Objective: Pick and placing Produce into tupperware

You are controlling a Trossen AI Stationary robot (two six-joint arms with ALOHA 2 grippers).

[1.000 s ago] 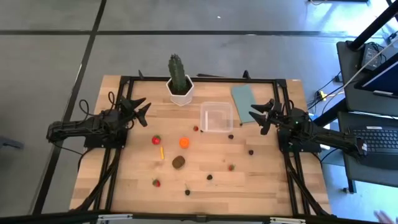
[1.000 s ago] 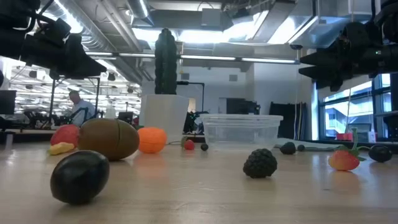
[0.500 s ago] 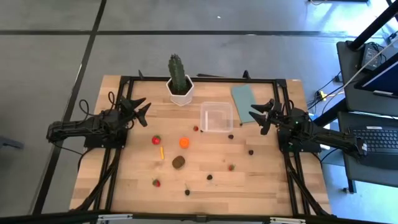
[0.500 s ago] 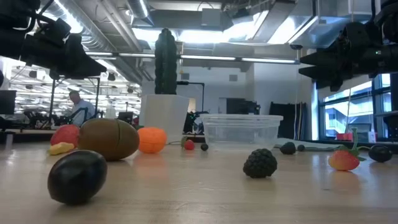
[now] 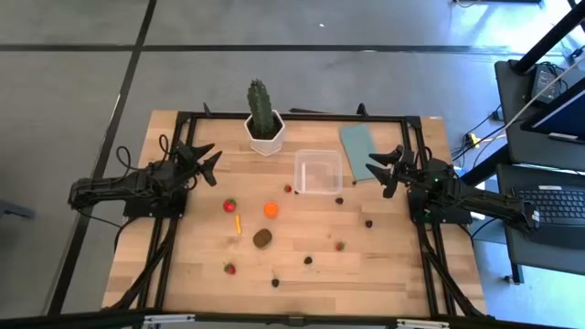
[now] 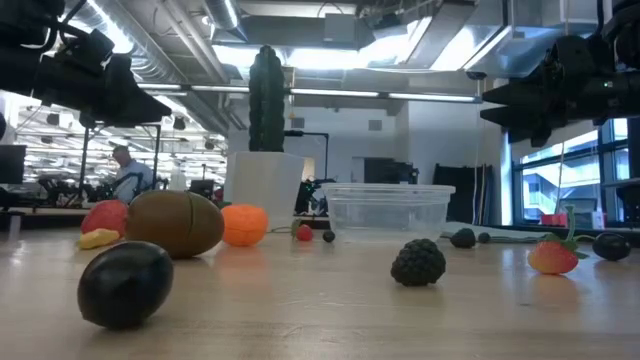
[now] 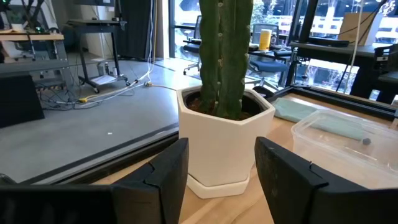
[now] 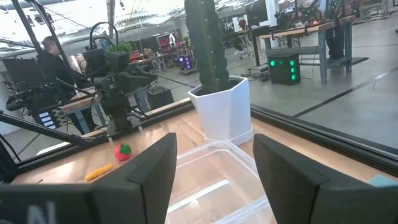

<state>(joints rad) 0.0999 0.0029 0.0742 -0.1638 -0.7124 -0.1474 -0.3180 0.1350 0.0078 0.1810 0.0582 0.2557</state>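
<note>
The clear square tupperware [image 5: 318, 172] stands open on the table's far middle; it also shows in the low view [image 6: 388, 208] and the right wrist view [image 8: 214, 180]. Toy produce lies scattered on the wood: an orange ball [image 5: 271, 209], a brown oval [image 5: 262, 238], a yellow-orange stick [image 5: 238, 224], red strawberries [image 5: 229, 206] [image 5: 340, 245] and dark berries [image 5: 308, 260]. My left gripper [image 5: 205, 159] is open above the table's left side, near the cactus. My right gripper [image 5: 381, 170] is open at the right, beside the tupperware. Both are empty.
A tall green cactus in a white hexagonal pot [image 5: 263, 123] stands at the far edge, left of the tupperware. A flat blue-grey lid [image 5: 357, 150] lies to the tupperware's right. A black frame rims the table. A person shows in the room behind.
</note>
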